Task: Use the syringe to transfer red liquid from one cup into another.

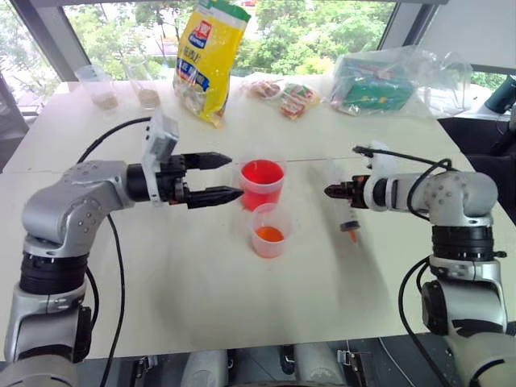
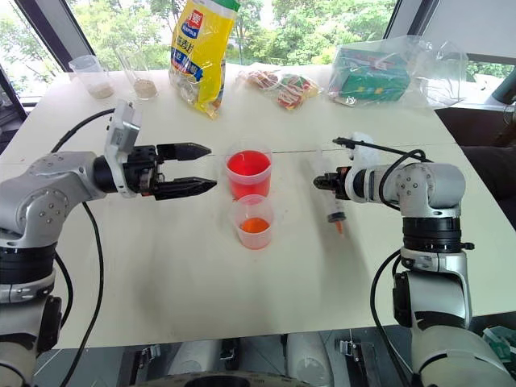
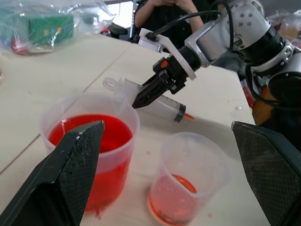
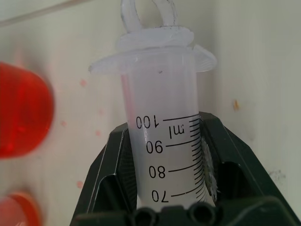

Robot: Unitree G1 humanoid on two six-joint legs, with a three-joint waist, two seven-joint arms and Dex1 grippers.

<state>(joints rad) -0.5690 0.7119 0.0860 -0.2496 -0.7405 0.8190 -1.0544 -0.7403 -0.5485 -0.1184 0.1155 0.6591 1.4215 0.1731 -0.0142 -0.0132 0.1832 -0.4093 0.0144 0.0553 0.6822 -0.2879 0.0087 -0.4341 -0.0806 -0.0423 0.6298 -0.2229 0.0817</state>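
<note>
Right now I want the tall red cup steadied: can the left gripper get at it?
Probably yes: the open left gripper sits just beside the tall red cup, fingers pointing at it, nothing between them.

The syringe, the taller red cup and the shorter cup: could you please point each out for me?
syringe (image 4: pixel 165 141): right wrist view, on the barrel beside the printed scale.
taller red cup (image 1: pixel 262 174): left eye view, on the red liquid's surface.
shorter cup (image 1: pixel 270 235): left eye view, on the orange-red liquid inside.

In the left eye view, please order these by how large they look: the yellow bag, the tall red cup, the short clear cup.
1. yellow bag, clearly largest, though farthest from the camera.
2. tall red cup.
3. short clear cup, smallest, although it stands slightly nearer than the red cup.
</note>
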